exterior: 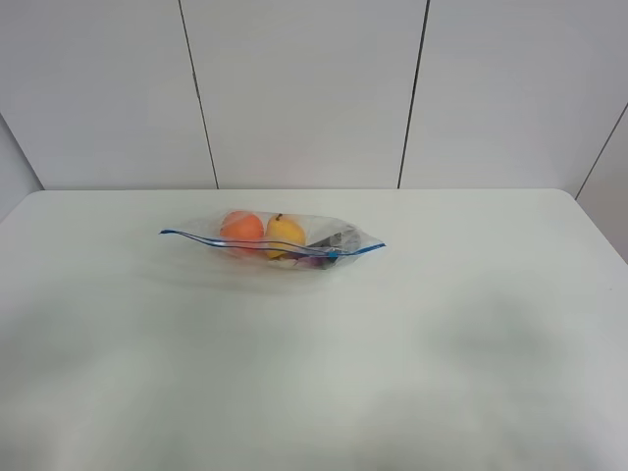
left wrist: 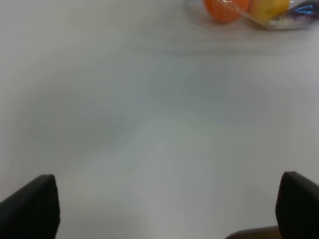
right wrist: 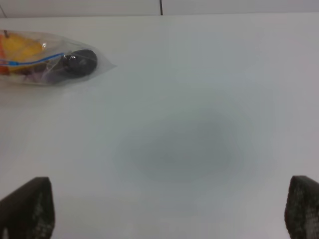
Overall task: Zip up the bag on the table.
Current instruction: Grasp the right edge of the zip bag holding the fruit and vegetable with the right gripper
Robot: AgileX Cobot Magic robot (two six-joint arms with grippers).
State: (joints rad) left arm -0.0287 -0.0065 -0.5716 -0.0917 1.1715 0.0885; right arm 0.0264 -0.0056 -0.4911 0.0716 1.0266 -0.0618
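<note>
Nearest the robot, the left gripper hung above bare white table with its jaws spread wide apart and nothing between them; only its dark fingertips showed in its wrist view. The right gripper was the same, jaws wide apart and holding nothing, its fingertips over plain tabletop with a soft grey shadow beyond them. Neither arm appeared in the high view. Farther out, the bag lay flat on the table, toward 12 o'clock from the tabletop's middle and a little to the 11 o'clock side, well apart from both grippers. Its thin blue seal strip ran from 9 o'clock to 3 o'clock along the near edge, slightly wavy; whether it was pressed closed could not be told. Through the clear plastic an orange fruit sat at the 9 o'clock side, touching a yellow fruit just beside it, and a dark object lay toward 3 o'clock of the yellow one. Beyond the table's far edge, at 12 o'clock, stood a pale panelled wall with thin dark seams.
</note>
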